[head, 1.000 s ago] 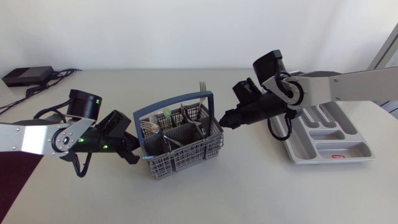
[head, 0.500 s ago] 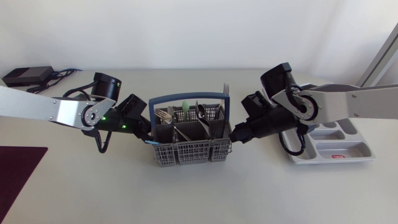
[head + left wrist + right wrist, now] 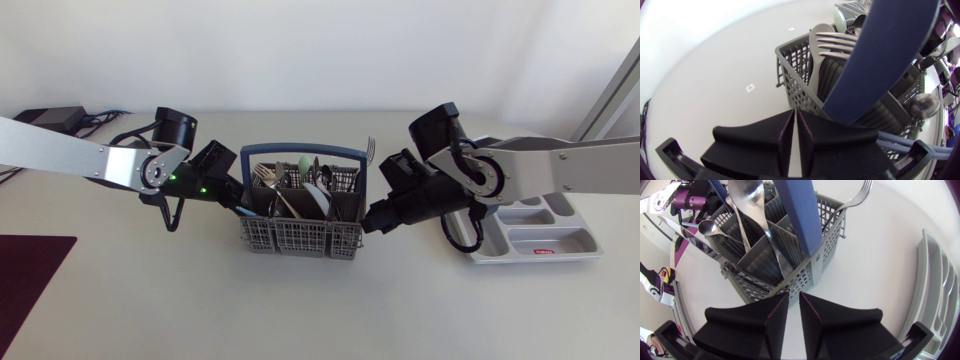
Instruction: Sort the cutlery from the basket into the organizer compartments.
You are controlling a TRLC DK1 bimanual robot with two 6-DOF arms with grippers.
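Your left gripper (image 3: pixel 794 131) is sitting pinched nearly closed on nothing, nosing the basket (image 3: pixel 797 90) wall. Your right gripper (image 3: pixel 794 309) is doing the same opposite, cutlery (image 3: pixel 300 190) standing between them. The red-stickered organizer (image 3: pixel 575 240) is lying behind the right one.

Bright, even light casts soft shadows; wrist views bend strongly at edges, perhaps slightly blurred.

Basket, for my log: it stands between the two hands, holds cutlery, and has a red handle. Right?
Not quite: the handle is blue, not red, as the head view shows. The basket does stand between the left hand and right hand and holds cutlery.
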